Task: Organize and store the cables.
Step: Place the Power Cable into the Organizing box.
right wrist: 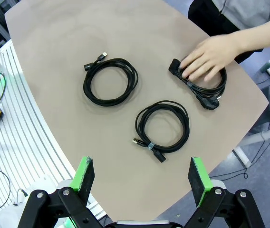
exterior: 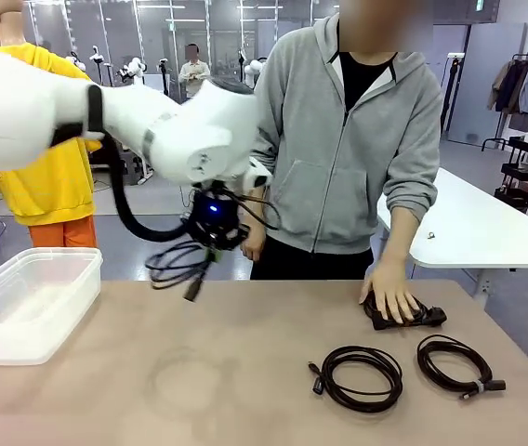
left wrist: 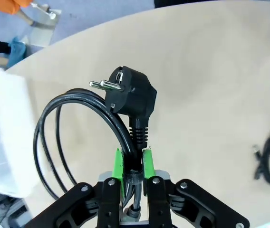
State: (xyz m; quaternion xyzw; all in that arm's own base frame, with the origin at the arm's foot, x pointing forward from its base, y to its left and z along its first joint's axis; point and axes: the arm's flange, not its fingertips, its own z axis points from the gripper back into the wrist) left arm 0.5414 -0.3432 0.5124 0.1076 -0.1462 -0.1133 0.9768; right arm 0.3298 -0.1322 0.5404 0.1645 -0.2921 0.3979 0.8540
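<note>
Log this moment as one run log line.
left fingers: shut on power cable, raised above table | right fingers: open | person's hand: on second power cable | two coiled cables: on table

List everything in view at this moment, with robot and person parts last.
held cable: one, black, hanging above the table near the bin
middle coil: one, black, flat on the table
right coil: one, black with a tie, on the table, apart from the middle coil
covered coil: one, black, far side of the table
bin: one, clear plastic, table's left end
table: one, tan
person's hand: one, resting on the covered coil
left pincer: black, green pads, shut on the held cable
right pincer: open, holding nothing, above the table
</note>
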